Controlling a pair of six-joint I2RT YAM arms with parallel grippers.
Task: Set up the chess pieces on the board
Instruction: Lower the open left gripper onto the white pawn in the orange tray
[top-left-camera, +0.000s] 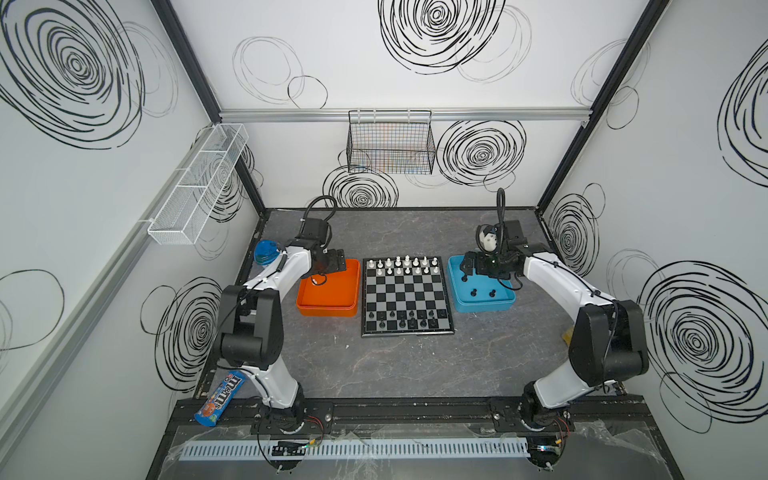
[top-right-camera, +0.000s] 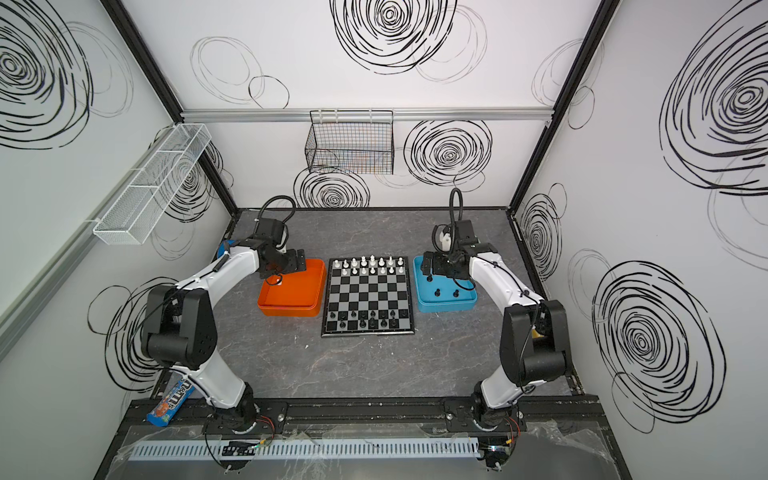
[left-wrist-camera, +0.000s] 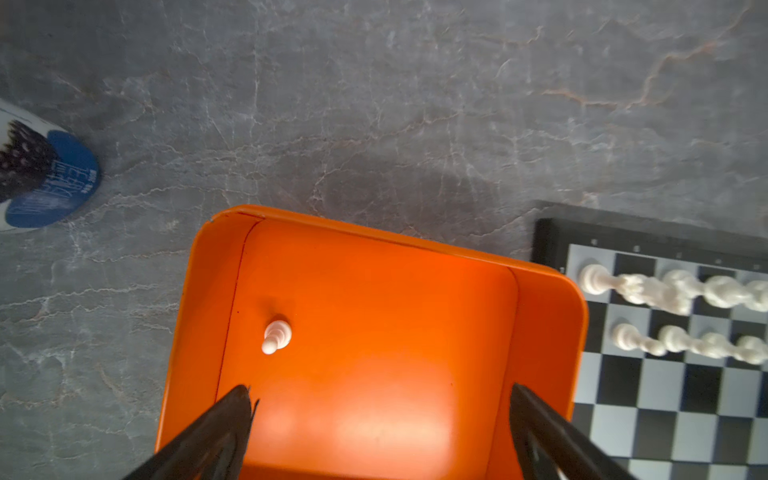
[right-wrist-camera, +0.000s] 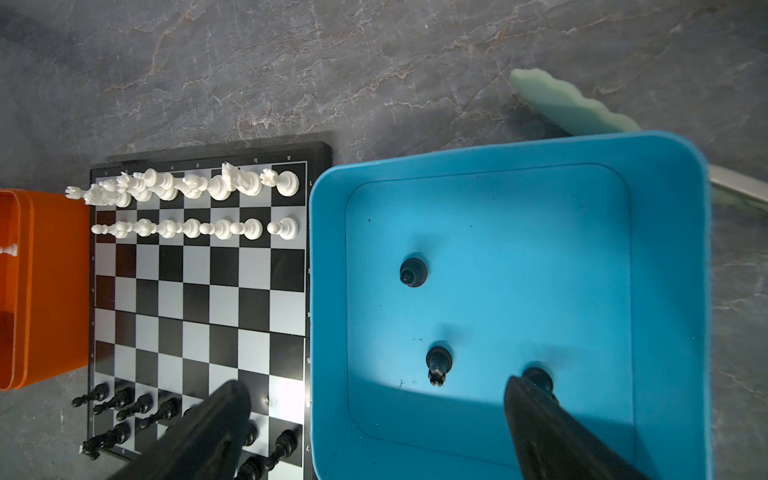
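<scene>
Chess pieces (top-left-camera: 407, 261) stand on the board (top-left-camera: 405, 295): white rows along its twelve o'clock edge, black men partly filling the six o'clock edge. One white pawn (left-wrist-camera: 276, 334) stands alone in the orange tray (top-left-camera: 328, 311) at the board's nine o'clock, and the left gripper (left-wrist-camera: 380, 388) hovers over that tray, claw wide and empty. Three black pieces (right-wrist-camera: 438, 361) stand in the blue tray (right-wrist-camera: 665, 291) at three o'clock, where the right gripper (right-wrist-camera: 374, 383) hangs, claw wide, holding nothing.

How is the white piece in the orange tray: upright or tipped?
Upright: the left wrist view shows the white piece standing on its round base on the orange tray floor.
</scene>
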